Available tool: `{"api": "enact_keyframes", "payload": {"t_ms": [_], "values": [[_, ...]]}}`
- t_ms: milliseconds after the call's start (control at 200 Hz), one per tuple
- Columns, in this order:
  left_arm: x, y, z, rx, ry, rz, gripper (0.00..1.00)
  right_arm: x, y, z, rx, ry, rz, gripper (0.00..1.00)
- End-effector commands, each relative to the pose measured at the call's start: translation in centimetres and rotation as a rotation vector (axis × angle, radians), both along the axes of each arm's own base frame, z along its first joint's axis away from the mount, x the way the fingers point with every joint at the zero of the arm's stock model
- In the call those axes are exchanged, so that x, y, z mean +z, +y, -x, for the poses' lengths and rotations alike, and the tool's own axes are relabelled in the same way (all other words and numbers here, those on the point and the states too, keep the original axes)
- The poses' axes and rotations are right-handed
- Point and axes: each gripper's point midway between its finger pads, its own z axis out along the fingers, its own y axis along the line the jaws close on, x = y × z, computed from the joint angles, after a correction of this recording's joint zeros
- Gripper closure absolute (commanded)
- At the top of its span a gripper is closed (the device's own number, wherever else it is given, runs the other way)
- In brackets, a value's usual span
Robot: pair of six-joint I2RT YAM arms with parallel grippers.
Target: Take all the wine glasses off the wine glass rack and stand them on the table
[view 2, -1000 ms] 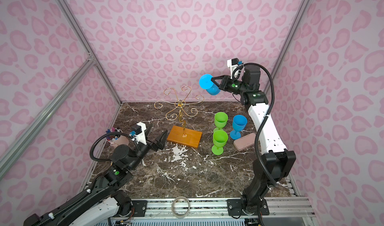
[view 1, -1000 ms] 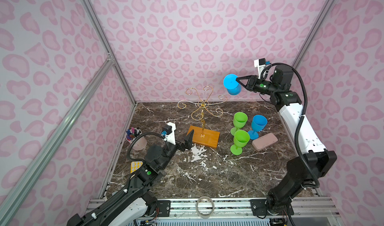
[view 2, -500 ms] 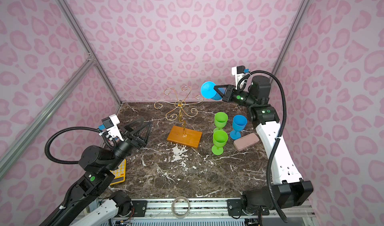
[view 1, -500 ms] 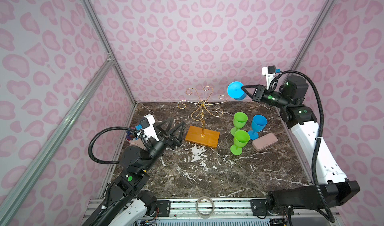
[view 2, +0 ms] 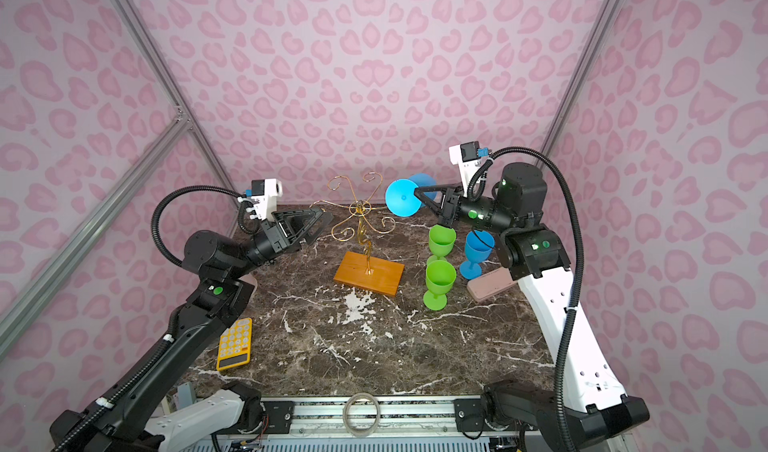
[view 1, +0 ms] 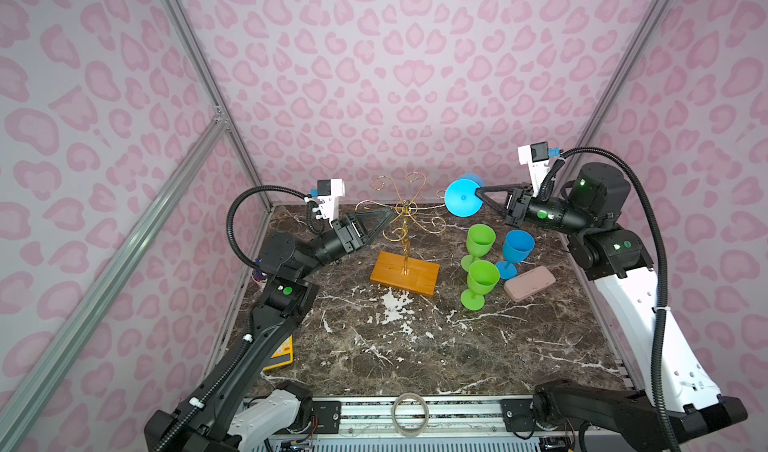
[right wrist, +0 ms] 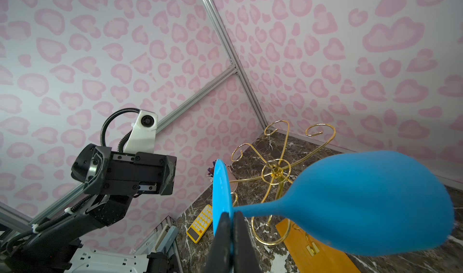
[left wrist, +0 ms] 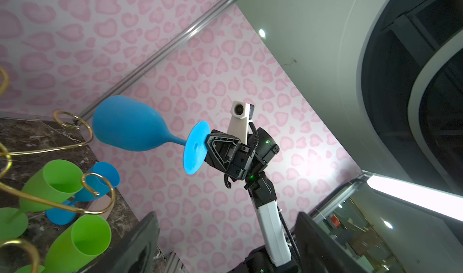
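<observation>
The blue wine glass (view 1: 462,199) is off the wine glass rack (view 1: 417,277). It lies sideways in the air, just beside the rack's top curls. The right claw (view 1: 478,191) pinches its round foot tight. The left claw (view 1: 390,216) is wide open near the rack's other side, holding nothing.

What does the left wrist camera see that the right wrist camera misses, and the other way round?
Only the left wrist view: the right claw seen whole, two green glasses and a standing blue glass. Only the right wrist view: the open left claw from the front, the yellow calculator and the rack's wooden base. Both: the blue wine glass, held by its foot, and the wine glass rack with its gold scrolls.
</observation>
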Motion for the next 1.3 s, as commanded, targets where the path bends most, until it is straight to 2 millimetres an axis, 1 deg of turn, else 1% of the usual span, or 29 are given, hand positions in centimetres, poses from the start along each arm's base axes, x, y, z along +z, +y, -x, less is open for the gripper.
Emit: {"api": "enact_keyframes", "payload": {"t_ms": [0,65,135,195,300,390,475,725,785,1161,1296], "values": [[1.4,-0.9,2.4,-0.127,-0.083,-0.049,0.16,0.0,0.2,0.7,0.0,-0.03,0.038,1.0],[1.5,-1.6,2.7,-0.157,-0.111,-0.089,0.18,0.2,0.4,1.3,0.005,-0.038,0.043,1.0],[2.0,-2.5,3.4,-0.219,-0.141,-0.101,0.23,0.6,0.9,2.0,0.029,-0.05,0.034,1.0],[2.1,-3.3,3.5,-0.272,-0.146,-0.106,0.25,1.0,1.3,2.5,0.044,-0.056,0.028,1.0],[1.3,-4.4,3.2,-0.339,-0.121,-0.11,0.28,1.3,1.9,3.1,0.062,-0.067,0.025,1.0],[0.5,-5.0,2.6,-0.359,-0.095,-0.12,0.29,1.5,2.4,3.3,0.071,-0.071,0.024,1.0],[0.2,-5.3,2.5,-0.371,-0.093,-0.123,0.29,1.5,3.0,3.7,0.084,-0.076,0.029,1.0],[0.6,-6.2,2.5,-0.391,-0.116,-0.127,0.31,1.6,4.2,4.4,0.104,-0.081,0.043,1.0],[0.4,-6.4,2.4,-0.393,-0.112,-0.134,0.32,1.4,4.5,4.4,0.11,-0.077,0.044,1.0],[-0.4,-7.2,2.3,-0.412,-0.1,-0.146,0.43,1.3,5.9,4.7,0.117,-0.081,0.052,1.0],[-1.0,-7.5,2.2,-0.41,-0.093,-0.17,0.49,1.2,6.4,4.7,0.119,-0.073,0.047,1.0]]}}
